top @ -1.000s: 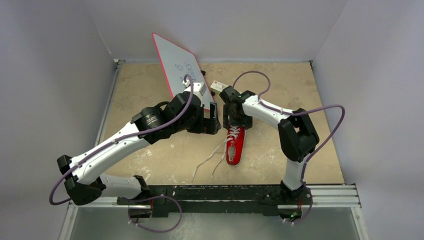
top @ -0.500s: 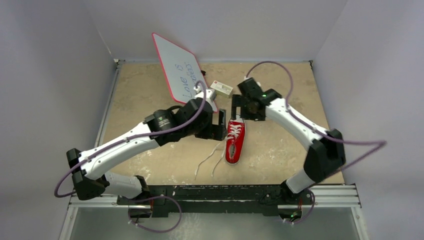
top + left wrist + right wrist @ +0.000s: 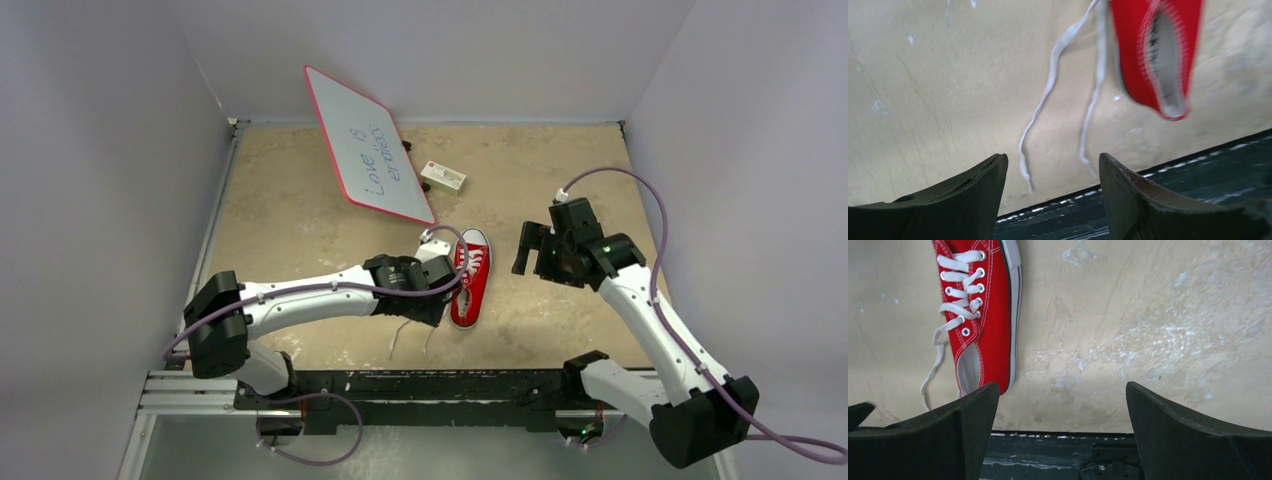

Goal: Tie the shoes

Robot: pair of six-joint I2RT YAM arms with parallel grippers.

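The red sneaker (image 3: pixel 471 283) lies on the table with its white toe cap to the far side and its heel to the near edge. Its white laces (image 3: pixel 408 328) are untied and trail loose to the near left. My left gripper (image 3: pixel 428 310) hangs low just left of the shoe, open and empty; in the left wrist view (image 3: pixel 1053 167) the two lace ends (image 3: pixel 1040 117) lie beyond its fingertips and the heel (image 3: pixel 1158 55) is up right. My right gripper (image 3: pixel 535 258) is open and empty, right of the shoe. The right wrist view (image 3: pixel 1063 397) shows the shoe (image 3: pixel 983 315) at upper left.
A red-rimmed whiteboard (image 3: pixel 365 160) with blue writing leans at the back. A small white box (image 3: pixel 443 177) lies beside it, beyond the shoe's toe. The dark rail of the table's near edge (image 3: pixel 450 382) is close in front of both grippers.
Both arms have pulled back from the shoe's toe end. The left gripper swung down to the near left of the shoe, by the laces. The right gripper moved away to the right.
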